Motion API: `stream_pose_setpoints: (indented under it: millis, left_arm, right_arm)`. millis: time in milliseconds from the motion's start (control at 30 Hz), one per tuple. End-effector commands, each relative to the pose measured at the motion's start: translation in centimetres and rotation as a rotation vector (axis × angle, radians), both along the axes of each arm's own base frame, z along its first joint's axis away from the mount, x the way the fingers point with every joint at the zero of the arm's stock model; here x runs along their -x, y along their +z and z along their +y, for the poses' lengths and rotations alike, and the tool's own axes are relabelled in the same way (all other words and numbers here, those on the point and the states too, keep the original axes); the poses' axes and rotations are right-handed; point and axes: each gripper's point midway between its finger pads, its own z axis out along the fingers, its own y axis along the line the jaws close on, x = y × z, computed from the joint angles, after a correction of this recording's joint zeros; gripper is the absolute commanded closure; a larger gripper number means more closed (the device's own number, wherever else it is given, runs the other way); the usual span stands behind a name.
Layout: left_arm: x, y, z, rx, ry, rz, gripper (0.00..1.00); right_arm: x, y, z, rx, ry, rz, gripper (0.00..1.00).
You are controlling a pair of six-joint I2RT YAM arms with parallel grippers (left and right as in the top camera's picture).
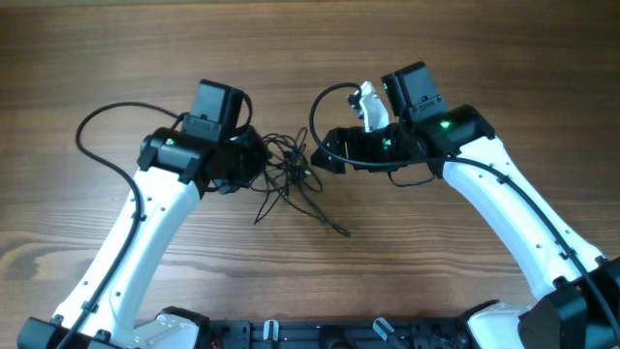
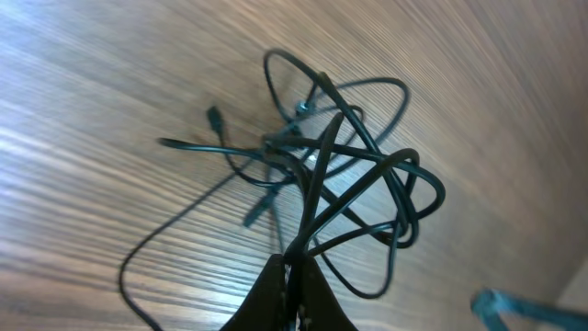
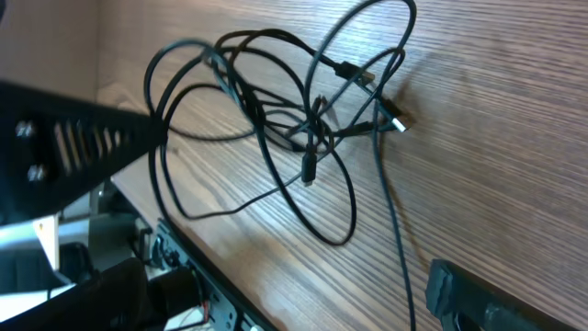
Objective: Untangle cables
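The cables are a loose tangle of thin black cords with small plug ends, held up above the wooden table between my two arms. My left gripper is at the tangle's left edge. In the left wrist view its jaws are shut on a few strands, and the loops fan out beyond them. My right gripper is open at the tangle's right edge and holds nothing. In the right wrist view both of its fingers show, with the tangle ahead and one strand trailing past one finger.
A thicker black arm cable loops on the table left of the left arm, and another arcs by the right wrist. The table's front edge, with the robot base hardware, lies close below. One loose cord end reaches toward that edge.
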Motion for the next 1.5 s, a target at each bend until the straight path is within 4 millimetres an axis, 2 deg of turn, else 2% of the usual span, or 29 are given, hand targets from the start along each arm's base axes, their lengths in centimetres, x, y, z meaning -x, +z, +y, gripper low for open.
stream_pose_setpoints:
  millis: [0, 300, 567, 767, 867, 1000, 1100, 1167, 1267, 1300, 1367, 1467]
  left_arm:
    - [-0.4, -0.2, 1.8, -0.028, 0.100, 0.012, 0.96]
    - [0.2, -0.5, 2.0, -0.043, 0.083, 0.033, 0.96]
    - [0.2, -0.5, 2.0, -0.049, 0.066, 0.027, 0.96]
    - [-0.3, -0.5, 3.6, -0.085, 0.114, 0.017, 0.96]
    - [-0.5, -0.5, 4.1, -0.082, 0.131, 0.019, 0.96]
    - [-0.1, -0.4, 2.8, -0.014, 0.096, 0.036, 0.96]
    - [0.4, 0.0, 0.8, 0.048, -0.032, 0.026, 0.96]
    - [0.7, 0.2, 0.1, 0.072, -0.070, 0.029, 0.96]
    - [1.0, 0.3, -0.4, 0.090, -0.103, 0.030, 0.96]
    - [1.0, 0.4, -0.6, 0.097, -0.117, 0.029, 0.96]
    - [1.2, 0.5, -1.1, 0.111, -0.167, 0.018, 0.96]
    - [1.4, 0.6, -1.4, 0.124, -0.201, 0.014, 0.96]
  right_arm:
    - [0.6, -0.4, 0.5, -0.025, 0.054, 0.010, 0.00]
    - [-0.3, -0.1, 0.7, -0.034, 0.015, -0.008, 0.00]
    - [0.0, -0.3, 0.6, -0.026, 0.019, 0.010, 0.00]
    - [0.8, -0.2, 0.8, -0.047, 0.035, 0.045, 0.01]
    - [1.1, 0.0, 0.9, -0.060, 0.043, 0.059, 0.07]
    - [1.0, 0.0, 0.9, -0.060, 0.061, 0.037, 0.07]
    - [1.0, 0.1, 1.0, -0.062, 0.089, 0.007, 0.08]
    - [1.2, 0.1, 1.0, -0.065, 0.128, -0.021, 0.12]
    - [1.5, 0.2, 1.1, -0.070, 0.178, -0.052, 0.24]
    - [1.5, 0.1, 1.0, -0.067, 0.189, -0.061, 0.33]
    - [1.6, 0.1, 1.0, -0.064, 0.210, -0.077, 0.42]
    - [1.6, 0.1, 1.0, -0.065, 0.225, -0.095, 0.44]
